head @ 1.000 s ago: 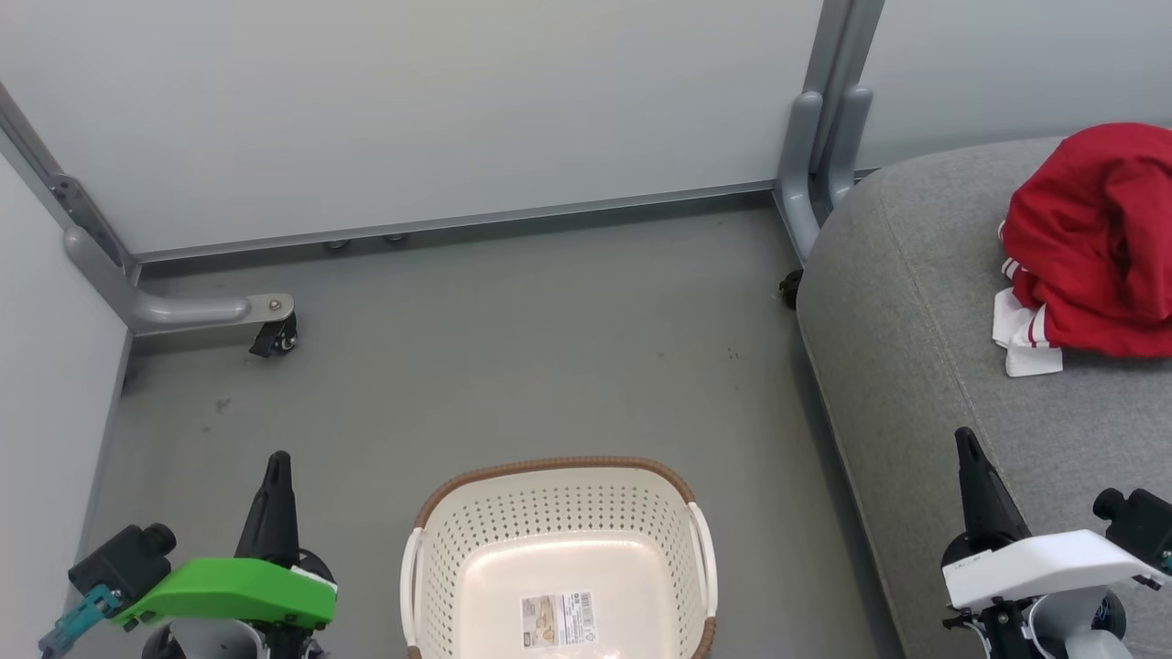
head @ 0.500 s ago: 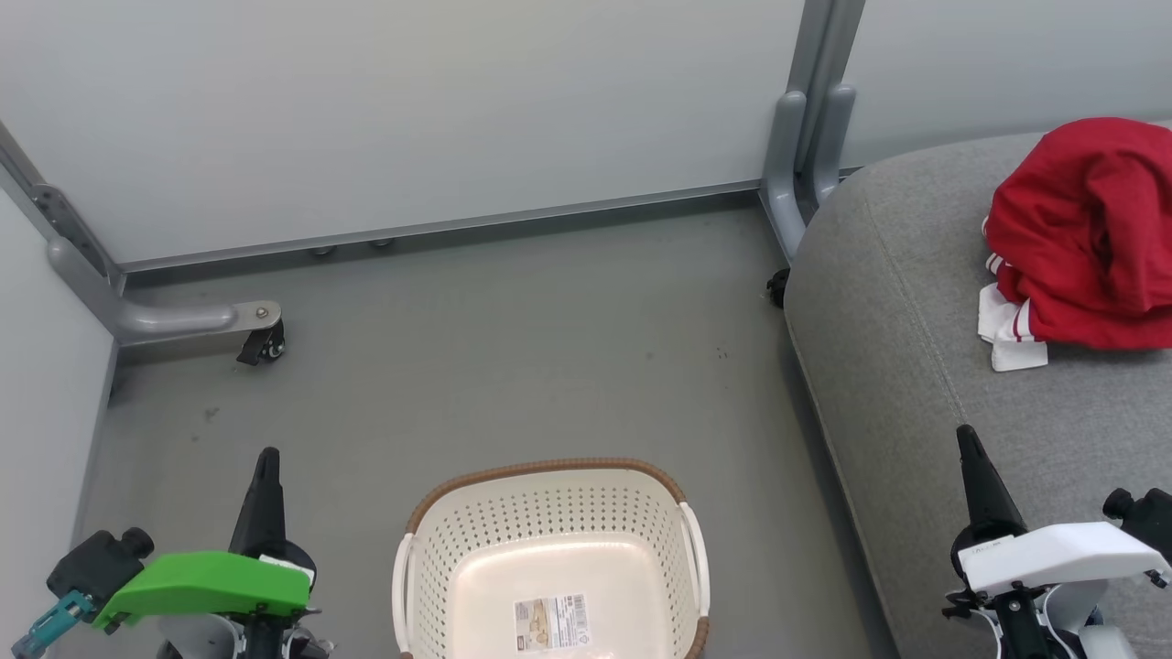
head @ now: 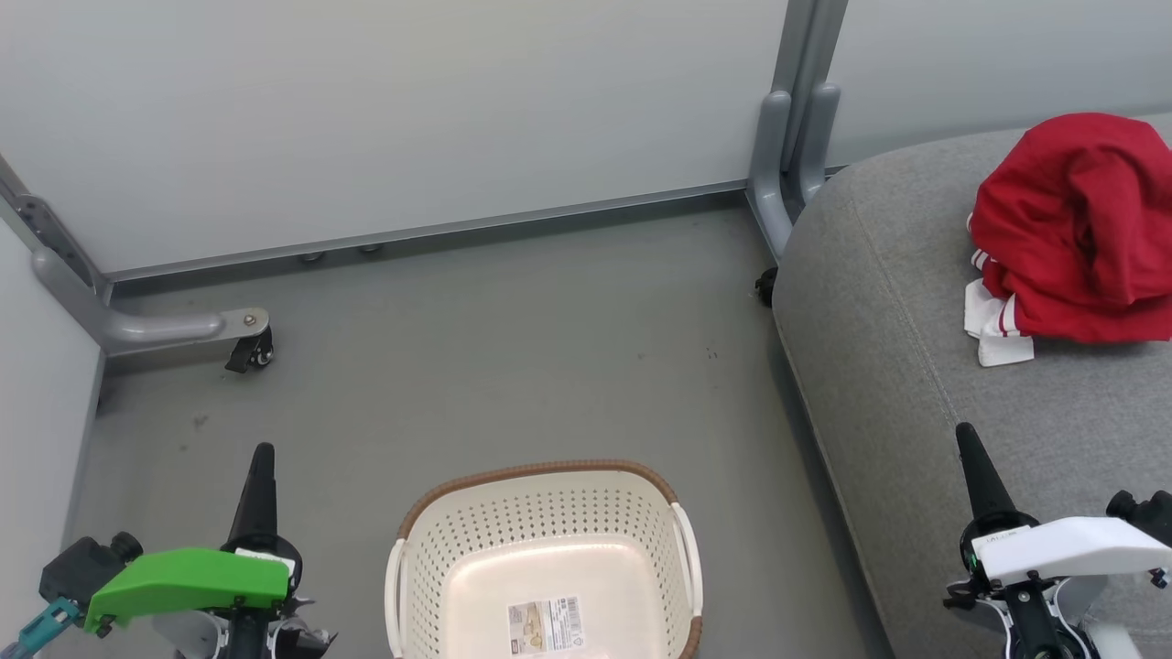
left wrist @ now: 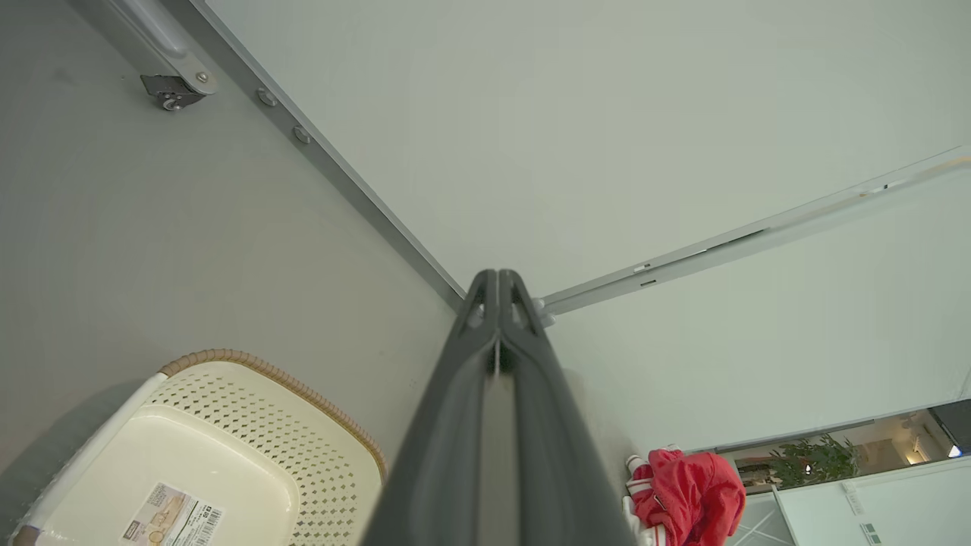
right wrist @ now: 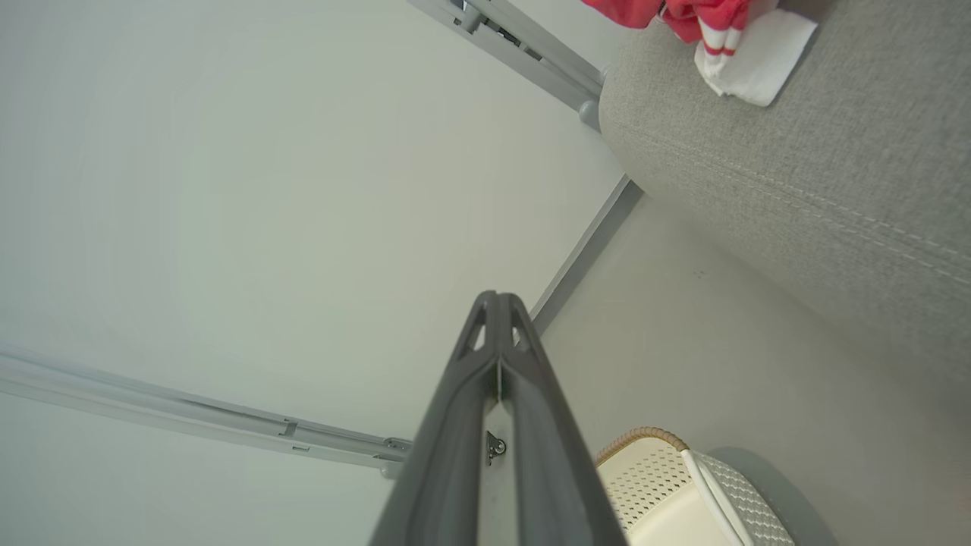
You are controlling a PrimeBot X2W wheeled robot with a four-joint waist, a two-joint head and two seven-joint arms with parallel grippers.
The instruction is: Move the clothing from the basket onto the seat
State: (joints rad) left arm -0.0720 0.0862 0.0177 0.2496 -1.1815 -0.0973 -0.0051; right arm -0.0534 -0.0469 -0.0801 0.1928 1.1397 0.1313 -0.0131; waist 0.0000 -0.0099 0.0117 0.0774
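Observation:
The red clothing (head: 1076,229) with white stripe trim lies bunched on the grey seat (head: 916,384) at the right; it also shows in the left wrist view (left wrist: 694,497) and the right wrist view (right wrist: 683,11). The cream basket (head: 545,558) with its brown rim stands on the floor at bottom centre, holding only a label sticker (head: 548,624). My left gripper (head: 263,455) is shut and empty, left of the basket. My right gripper (head: 963,432) is shut and empty, over the seat's front part. Both pairs of fingers press together in the left wrist view (left wrist: 498,277) and the right wrist view (right wrist: 497,299).
Pale partition walls (head: 412,119) close the back and left. Their grey metal feet with castors (head: 252,352) stand on the grey floor (head: 513,366), and a grey post (head: 792,137) stands by the seat's corner.
The whole head picture has shifted left and turned slightly, so the camera has moved. Both grippers stay shut and the clothing lies as before.

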